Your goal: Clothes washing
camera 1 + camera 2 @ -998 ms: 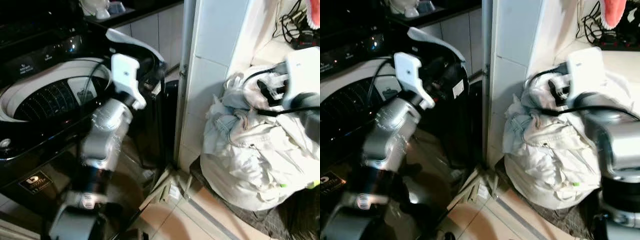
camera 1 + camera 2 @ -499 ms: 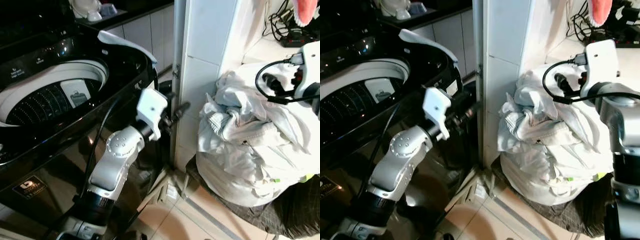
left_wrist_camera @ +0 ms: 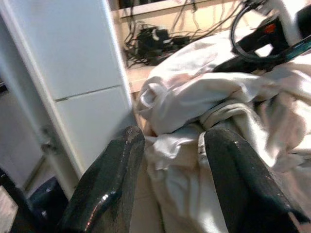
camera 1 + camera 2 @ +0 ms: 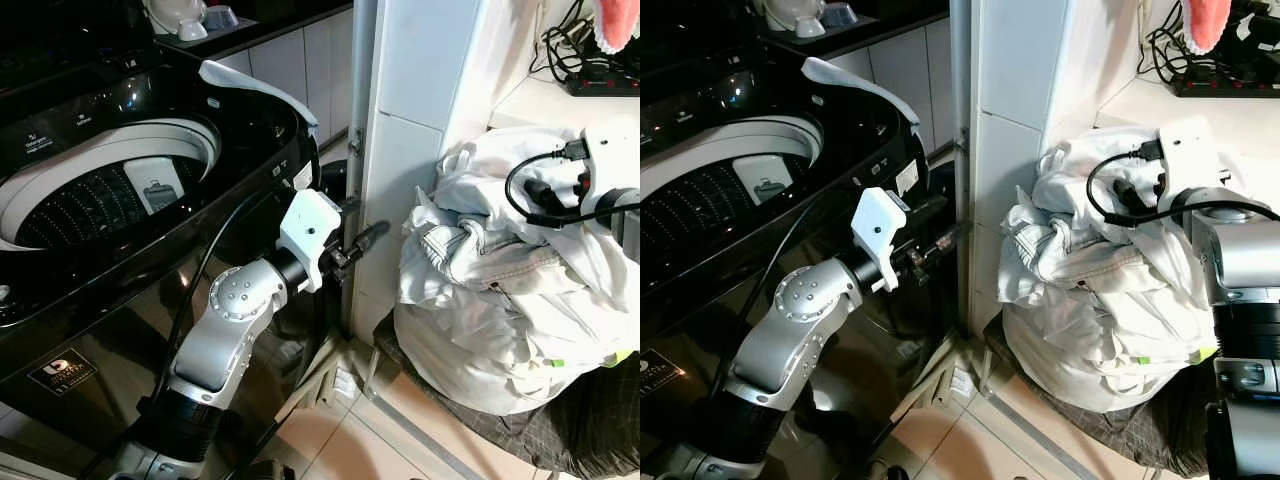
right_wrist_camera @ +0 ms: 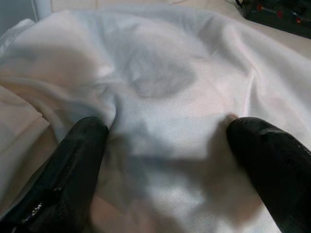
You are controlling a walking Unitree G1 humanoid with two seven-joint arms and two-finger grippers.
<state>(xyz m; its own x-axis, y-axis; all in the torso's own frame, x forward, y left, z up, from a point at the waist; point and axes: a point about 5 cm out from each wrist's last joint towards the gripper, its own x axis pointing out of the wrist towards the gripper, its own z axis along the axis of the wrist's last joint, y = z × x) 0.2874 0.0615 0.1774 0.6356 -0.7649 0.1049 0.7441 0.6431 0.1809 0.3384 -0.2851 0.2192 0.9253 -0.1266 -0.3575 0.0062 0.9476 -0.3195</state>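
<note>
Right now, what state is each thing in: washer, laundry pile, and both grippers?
Washer: lid up, drum open.
Laundry pile: heaped in a mound beside the white pillar, outside the washer.
Left gripper: open, holding nothing, pointed at the pile.
Right gripper: open, fingers pressed into the white cloth on top of the pile.

we see our left claw [image 4: 948, 237] beside the open washing machine [image 4: 730, 190], aimed toward the white laundry pile [image 4: 1100, 300]; our right claw [image 4: 1127, 190] rests atop it.
</note>
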